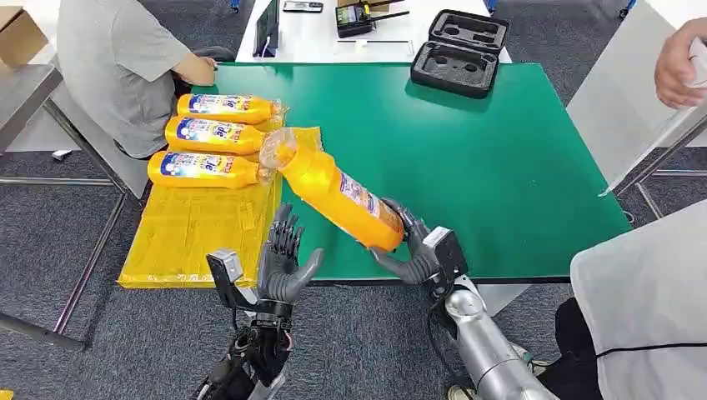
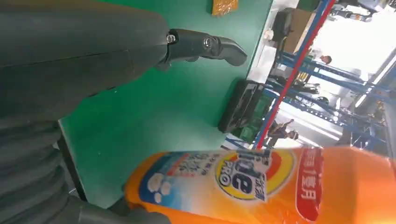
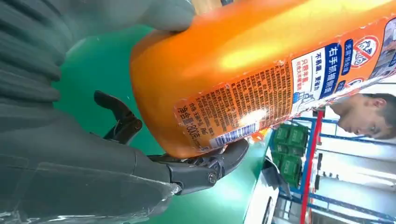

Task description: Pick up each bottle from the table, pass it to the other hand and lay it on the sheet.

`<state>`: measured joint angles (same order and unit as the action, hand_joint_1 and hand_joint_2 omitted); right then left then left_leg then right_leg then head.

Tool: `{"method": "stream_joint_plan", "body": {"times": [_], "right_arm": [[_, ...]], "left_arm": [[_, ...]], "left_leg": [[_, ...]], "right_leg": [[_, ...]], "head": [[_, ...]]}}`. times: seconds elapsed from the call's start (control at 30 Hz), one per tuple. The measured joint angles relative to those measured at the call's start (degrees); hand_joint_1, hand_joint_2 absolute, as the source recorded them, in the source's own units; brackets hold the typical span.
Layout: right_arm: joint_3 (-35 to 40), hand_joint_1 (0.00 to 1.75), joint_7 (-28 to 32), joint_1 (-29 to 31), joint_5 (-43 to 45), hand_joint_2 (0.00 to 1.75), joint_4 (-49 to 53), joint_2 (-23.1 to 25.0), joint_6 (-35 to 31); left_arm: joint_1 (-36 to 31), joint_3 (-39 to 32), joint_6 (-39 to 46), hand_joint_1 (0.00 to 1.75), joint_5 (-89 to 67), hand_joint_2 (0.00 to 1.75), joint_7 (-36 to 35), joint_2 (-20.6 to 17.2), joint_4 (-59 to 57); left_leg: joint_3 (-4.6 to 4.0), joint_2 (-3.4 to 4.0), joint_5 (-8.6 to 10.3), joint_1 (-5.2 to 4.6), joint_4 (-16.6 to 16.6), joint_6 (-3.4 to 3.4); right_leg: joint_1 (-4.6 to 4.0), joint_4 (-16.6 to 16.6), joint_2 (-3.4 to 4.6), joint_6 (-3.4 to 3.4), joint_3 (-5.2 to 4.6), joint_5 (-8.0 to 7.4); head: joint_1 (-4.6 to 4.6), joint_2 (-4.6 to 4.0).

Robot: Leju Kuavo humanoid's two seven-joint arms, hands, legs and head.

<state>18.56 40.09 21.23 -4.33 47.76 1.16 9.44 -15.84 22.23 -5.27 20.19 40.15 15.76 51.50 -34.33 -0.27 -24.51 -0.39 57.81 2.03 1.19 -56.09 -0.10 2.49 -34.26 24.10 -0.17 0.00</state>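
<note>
1. The right hand [image 1: 417, 254] is gripping the base end of an orange bottle [image 1: 338, 193]; its fingers [image 3: 205, 170] are wrapping under the bottom while the thumb is pressing from the other side.
2. The left hand [image 1: 283, 258] is holding nothing, its fingers [image 1: 283, 237] standing apart and upright just beside the bottle's middle, at the desk's near edge.
3. The bottle is hanging above the near left part of the green desk [image 1: 500, 167], long axis slanting, cap end raised toward the yellow sheet [image 1: 192, 225] and the far left corner.
4. Likely risk: the grip is sitting only on the base, so the bottle could pivot or slip before the left hand closes.
5. Three bottles [image 1: 213, 135] are lying side by side on the sheet's far end; a swinging cap could knock them.
</note>
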Motion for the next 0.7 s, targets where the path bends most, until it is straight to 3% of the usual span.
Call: {"method": "stream_joint_plan", "body": {"times": [0.7], "right_arm": [[4.2,1.75,0.0,-1.2,-0.9,1.75,-2.1,0.0,1.3]], "left_arm": [[-1.8,0.1,-3.5,0.00,5.6,1.75,-1.4,0.2,-0.7]], "left_leg": [[0.00,0.00,0.00,0.00,0.0,0.00]], "right_leg": [[0.00,0.0,0.00,0.00,0.00,0.00]], "head": [[0.00,0.00]]}}
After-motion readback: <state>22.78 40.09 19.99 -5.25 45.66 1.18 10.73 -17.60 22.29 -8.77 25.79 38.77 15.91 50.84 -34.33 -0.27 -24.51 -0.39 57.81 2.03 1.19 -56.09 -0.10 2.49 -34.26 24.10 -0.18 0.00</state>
